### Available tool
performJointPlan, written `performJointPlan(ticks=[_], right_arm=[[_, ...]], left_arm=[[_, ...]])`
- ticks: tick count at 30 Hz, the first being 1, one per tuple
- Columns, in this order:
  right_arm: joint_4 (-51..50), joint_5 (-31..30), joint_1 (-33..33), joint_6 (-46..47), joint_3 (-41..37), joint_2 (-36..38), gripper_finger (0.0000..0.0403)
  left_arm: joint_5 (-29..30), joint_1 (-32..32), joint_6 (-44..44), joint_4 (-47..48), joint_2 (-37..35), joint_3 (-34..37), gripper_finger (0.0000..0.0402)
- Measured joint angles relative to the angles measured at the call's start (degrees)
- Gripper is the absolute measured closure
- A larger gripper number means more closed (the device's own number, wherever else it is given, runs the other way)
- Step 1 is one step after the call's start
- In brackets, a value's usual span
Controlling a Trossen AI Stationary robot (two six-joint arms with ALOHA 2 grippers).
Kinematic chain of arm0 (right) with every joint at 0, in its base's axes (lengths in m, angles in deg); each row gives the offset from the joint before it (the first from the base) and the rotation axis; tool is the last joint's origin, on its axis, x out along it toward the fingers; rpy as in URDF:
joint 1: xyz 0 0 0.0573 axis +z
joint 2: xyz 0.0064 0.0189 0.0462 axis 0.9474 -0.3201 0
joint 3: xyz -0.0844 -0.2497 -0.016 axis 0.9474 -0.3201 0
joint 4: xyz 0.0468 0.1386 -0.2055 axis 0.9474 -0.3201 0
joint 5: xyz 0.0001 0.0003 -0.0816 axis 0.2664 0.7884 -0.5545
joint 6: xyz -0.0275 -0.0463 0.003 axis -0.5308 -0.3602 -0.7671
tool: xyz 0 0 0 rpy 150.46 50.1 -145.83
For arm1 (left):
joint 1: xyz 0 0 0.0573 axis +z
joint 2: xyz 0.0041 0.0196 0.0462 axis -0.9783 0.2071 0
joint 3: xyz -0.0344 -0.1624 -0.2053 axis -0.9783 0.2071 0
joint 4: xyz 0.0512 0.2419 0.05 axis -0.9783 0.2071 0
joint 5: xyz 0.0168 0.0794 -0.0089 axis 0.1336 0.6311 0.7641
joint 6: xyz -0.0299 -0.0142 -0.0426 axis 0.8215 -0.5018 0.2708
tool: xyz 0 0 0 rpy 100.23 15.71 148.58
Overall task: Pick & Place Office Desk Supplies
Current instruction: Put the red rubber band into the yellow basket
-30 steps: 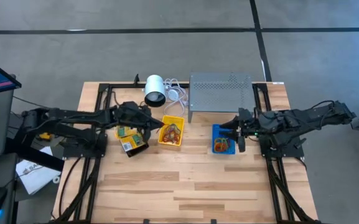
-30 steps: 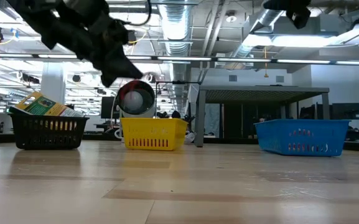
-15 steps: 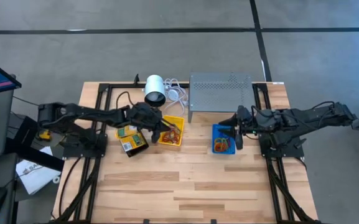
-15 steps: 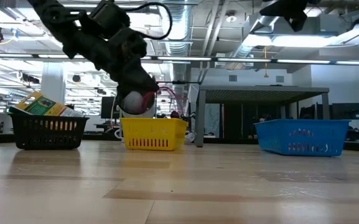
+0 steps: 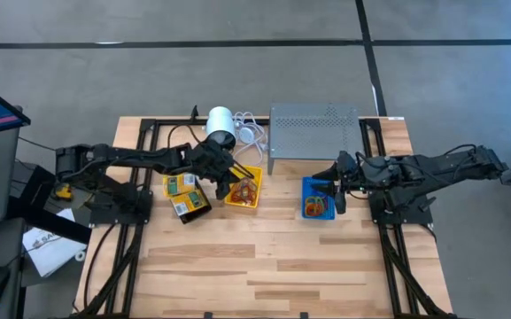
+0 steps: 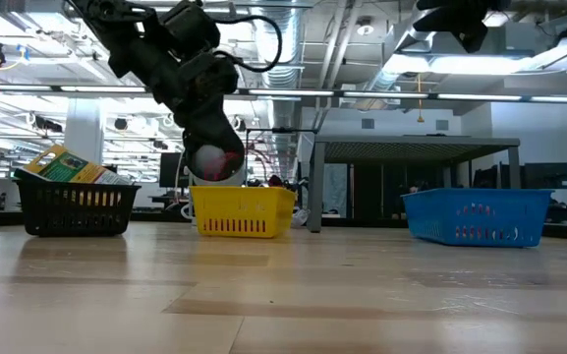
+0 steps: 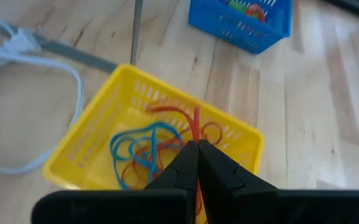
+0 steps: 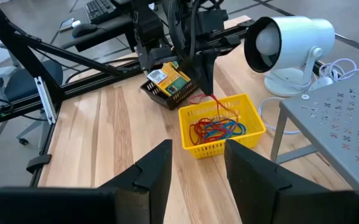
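My left gripper (image 7: pixel 197 144) is shut on a red rubber band (image 7: pixel 195 119) just over the yellow bin (image 5: pixel 245 200), which holds several red, blue and orange bands (image 8: pixel 216 130). The same gripper (image 8: pixel 205 87) shows in the right wrist view, coming in from the table's left. The black bin (image 5: pixel 187 206) to the left holds yellow-and-green packets (image 5: pixel 181 187). My right gripper (image 8: pixel 195 155) is open above the blue bin (image 5: pixel 311 188), with nothing between its fingers. The blue bin also holds bands (image 5: pixel 314 207). My left gripper pinches a strand of the red rubber band (image 7: pixel 195 132) between its two fingertips. The fingers slant down from the table's left. The band hangs below the fingers (image 8: pixel 213 101), and its lower part reaches in among the other bands in the yellow bin.
A white cylinder (image 5: pixel 220 127) with a white cable (image 5: pixel 252 132) and a grey perforated metal stand (image 5: pixel 315 133) are at the far edge, just behind the bins. The near half of the wooden table (image 5: pixel 264 266) is bare.
My left gripper has moved slightly from over the yellow bin's left edge toward the table's right, still over the yellow bin. It has tipped further downward and stayed shut.
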Motion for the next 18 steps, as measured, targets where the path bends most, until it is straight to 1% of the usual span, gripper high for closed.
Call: performJointPlan(ticks=[4, 18], right_arm=[[0.0, 0.0, 0.0, 0.0, 0.0, 0.0, 0.026], [-0.17, 0.0, 0.02, -0.02, -0.02, 0.0, 0.026]], left_arm=[[2.35, 0.0, -0.12, 2.17, 0.03, 0.0, 0.0401], [2.56, -0.17, 0.61, 1.99, 0.05, 0.0, 0.0401]])
